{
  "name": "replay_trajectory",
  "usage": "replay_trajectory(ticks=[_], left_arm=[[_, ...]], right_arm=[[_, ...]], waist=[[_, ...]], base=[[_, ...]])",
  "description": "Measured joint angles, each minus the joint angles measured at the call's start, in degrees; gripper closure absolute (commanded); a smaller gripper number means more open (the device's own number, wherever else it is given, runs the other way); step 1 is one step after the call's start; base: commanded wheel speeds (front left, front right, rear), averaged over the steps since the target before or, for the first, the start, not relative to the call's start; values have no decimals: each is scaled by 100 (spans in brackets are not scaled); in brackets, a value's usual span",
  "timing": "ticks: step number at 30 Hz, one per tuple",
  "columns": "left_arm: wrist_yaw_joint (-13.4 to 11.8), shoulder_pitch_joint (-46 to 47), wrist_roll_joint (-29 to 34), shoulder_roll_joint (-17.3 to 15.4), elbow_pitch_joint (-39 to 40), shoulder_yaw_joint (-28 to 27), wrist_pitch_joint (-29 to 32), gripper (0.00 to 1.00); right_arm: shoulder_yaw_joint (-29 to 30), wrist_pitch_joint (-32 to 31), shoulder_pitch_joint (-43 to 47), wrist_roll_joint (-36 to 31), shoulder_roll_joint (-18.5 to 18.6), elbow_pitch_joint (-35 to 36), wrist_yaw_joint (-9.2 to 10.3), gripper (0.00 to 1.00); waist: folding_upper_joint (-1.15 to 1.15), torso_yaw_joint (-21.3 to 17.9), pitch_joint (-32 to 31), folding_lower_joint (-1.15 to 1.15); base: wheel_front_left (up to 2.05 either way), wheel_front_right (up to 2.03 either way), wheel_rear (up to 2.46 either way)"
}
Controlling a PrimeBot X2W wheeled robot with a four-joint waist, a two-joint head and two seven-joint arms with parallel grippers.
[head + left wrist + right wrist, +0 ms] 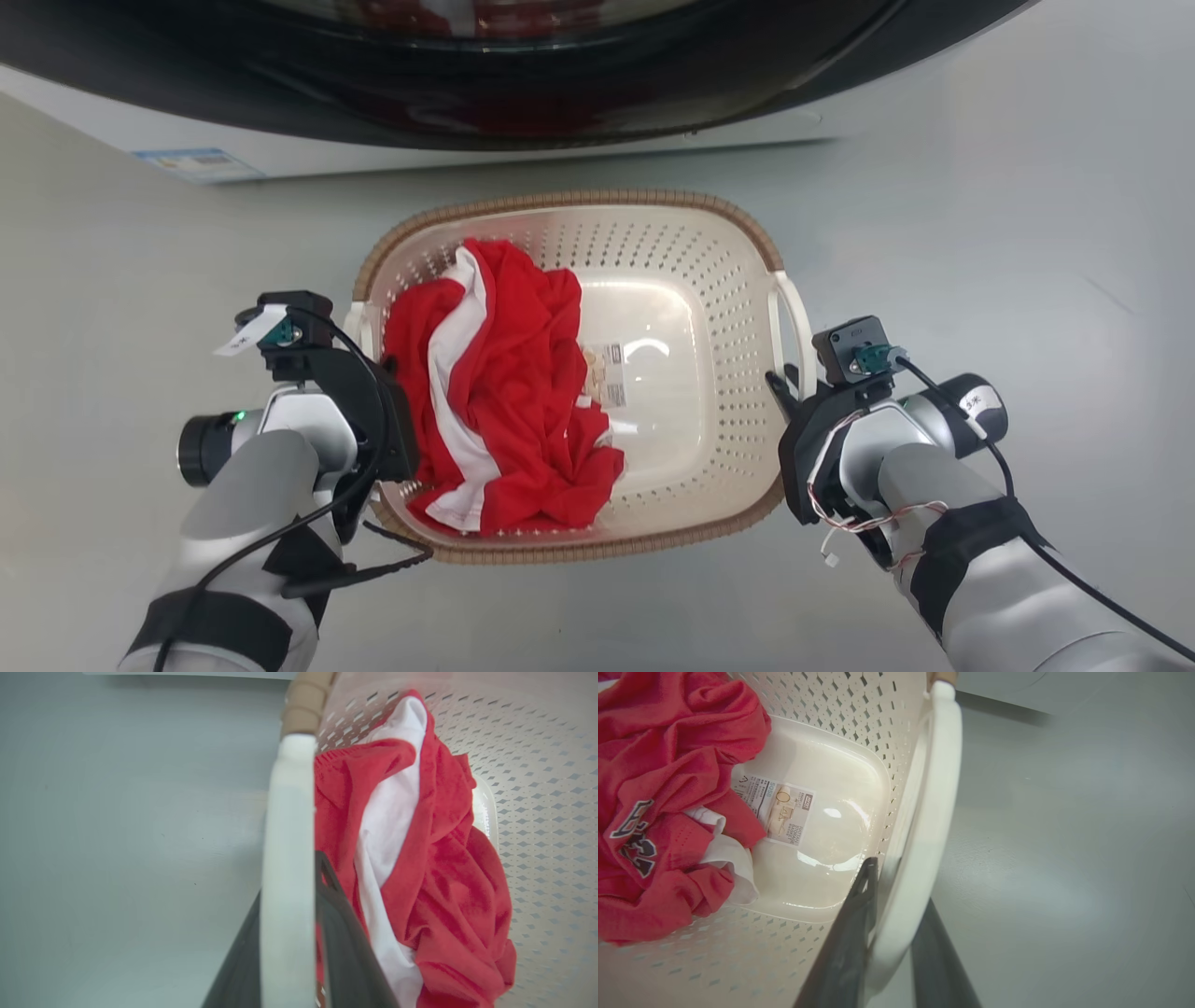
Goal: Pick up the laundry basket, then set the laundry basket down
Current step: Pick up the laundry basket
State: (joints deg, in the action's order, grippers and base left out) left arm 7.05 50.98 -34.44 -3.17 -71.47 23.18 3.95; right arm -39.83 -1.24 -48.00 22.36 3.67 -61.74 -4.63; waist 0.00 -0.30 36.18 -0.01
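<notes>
The laundry basket (709, 280) is just in front of the washing machine (467, 112), with a red garment (495, 392) inside. We judge it light, stiff and a bit slippery; the white side handles (794, 317) suit best. The left tool (289, 877) and the right tool (899, 882) each pinch one handle.

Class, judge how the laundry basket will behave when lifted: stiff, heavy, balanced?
Likely stiff: the laundry basket is moulded plastic keeping its shape. Probably light, holding only a red-and-white garment. May dip toward the left gripper, where the garment lies.
</notes>
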Motion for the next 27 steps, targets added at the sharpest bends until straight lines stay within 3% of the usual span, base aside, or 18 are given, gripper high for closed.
replay_trajectory(ticks=[27], left_arm=[[-1, -1012, -492, 96, -234, -16, 621, 100]], right_arm=[[-583, -1115, 753, 1010, -15, -75, -151, 100]], waist=[[-1, -25, -1876, -1]], base=[[0, 0, 0]])
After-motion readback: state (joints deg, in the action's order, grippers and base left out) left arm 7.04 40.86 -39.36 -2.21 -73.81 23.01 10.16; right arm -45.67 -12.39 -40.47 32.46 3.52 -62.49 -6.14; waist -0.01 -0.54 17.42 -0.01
